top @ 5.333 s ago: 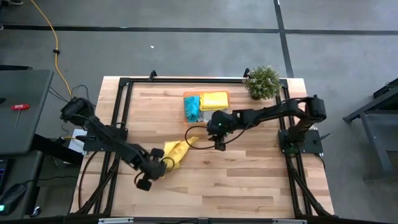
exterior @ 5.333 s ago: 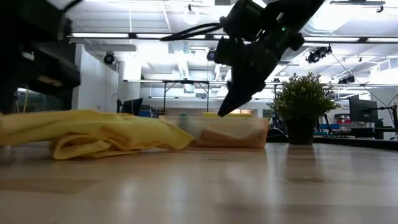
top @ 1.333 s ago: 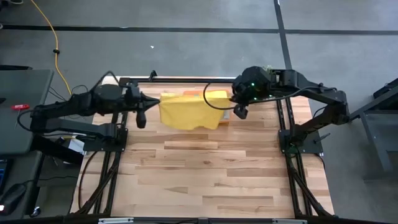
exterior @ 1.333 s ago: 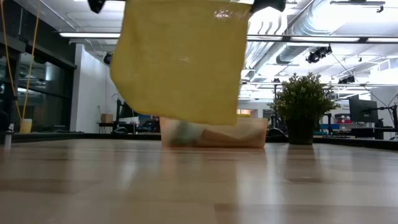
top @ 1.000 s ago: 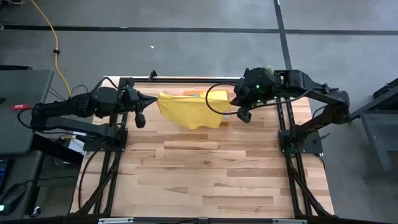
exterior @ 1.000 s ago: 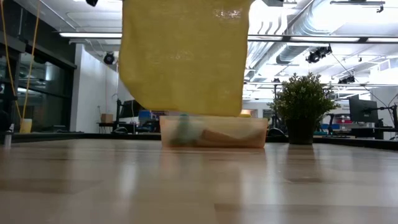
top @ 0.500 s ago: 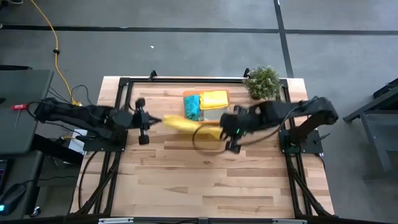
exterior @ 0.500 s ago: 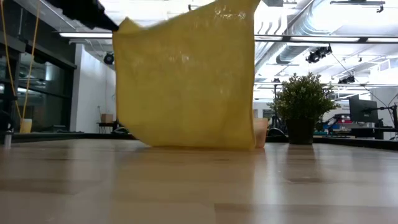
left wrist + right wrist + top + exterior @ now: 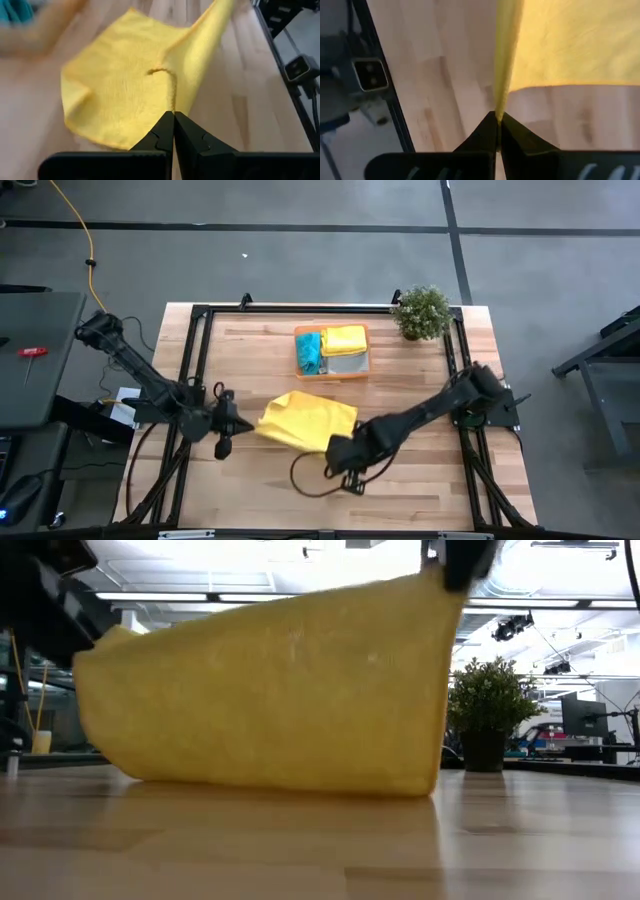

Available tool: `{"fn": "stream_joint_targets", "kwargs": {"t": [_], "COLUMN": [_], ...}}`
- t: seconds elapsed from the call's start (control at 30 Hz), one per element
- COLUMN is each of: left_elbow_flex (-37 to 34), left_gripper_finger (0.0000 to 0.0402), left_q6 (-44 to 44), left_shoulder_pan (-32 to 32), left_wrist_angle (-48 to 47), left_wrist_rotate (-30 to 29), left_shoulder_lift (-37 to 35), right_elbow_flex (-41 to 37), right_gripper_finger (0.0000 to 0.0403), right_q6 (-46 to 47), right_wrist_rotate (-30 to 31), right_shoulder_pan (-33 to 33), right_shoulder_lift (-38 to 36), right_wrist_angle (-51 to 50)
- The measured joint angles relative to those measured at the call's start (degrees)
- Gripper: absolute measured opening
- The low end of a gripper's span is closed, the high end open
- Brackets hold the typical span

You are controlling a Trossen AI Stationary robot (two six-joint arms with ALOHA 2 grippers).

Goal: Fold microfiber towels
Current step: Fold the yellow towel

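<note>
A yellow microfiber towel is stretched between my two grippers near the middle of the table, both shut on it. My left gripper is at its left end and my right gripper at its right, nearer end. In the low view the towel stands like a sheet, its bottom edge on the wood. More towels, one teal, one yellow and one grey, lie in the orange tray at the back. My left gripper pinches the towel's upper left corner between its two fingers, slanting down from the table's left. The cloth runs away from the fingers in a raised ridge; its lower part lies on the table. My right gripper pinches the towel's upper right corner between its two fingers from above, pointing steeply down. The top edge runs straight away from the fingers, and the cloth below it hangs down onto the table.
A small potted plant stands at the back right corner. Black frame rails run along the table's left and right sides. Bare wood lies in front of the towel toward the near edge.
Both grippers have come down and toward the table's near edge, carrying the yellow towel away from above the tray. The towel hung clear of the table; now its bottom edge rests on the wood, and its top edge slopes down toward my left gripper.
</note>
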Motion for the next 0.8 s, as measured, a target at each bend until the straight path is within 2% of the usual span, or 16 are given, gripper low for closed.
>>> {"fn": "stream_joint_targets", "kwargs": {"t": [0.1,0.23,0.43,0.53,0.63,0.8], "left_elbow_flex": [-1.7,-2.6,-2.5,-2.1,-1.7,-1.7], "left_gripper_finger": [0.0,0.0,0.0,0.0,0.0,0.0], "left_q6": [-7.8,-17.3,-20.8,-24.2,-26.6,-24.3], "left_shoulder_pan": [-4.0,-7.7,-10.1,-9.3,-8.4,-8.2], "left_wrist_angle": [4.1,9.8,20.3,20.7,21.1,25.0], "left_wrist_rotate": [-3.0,-3.9,-3.6,-3.3,-0.1,7.4], "left_shoulder_lift": [3.2,9.2,20.7,24.6,27.2,29.2], "right_elbow_flex": [0.0,0.0,-0.2,-3.4,-8.0,-11.8], "right_gripper_finger": [0.0,0.0,0.0,0.0,0.0,0.0], "right_q6": [0.1,-1.2,-5.0,-5.5,-7.6,-12.2], "right_wrist_rotate": [-3.6,-6.0,-6.7,-9.8,-14.3,-17.8], "right_shoulder_pan": [1.2,1.6,1.2,0.8,0.6,0.9], "right_shoulder_lift": [3.7,6.7,8.1,8.0,7.9,7.8], "right_wrist_angle": [1.2,0.8,-0.1,0.4,2.6,7.6]}}
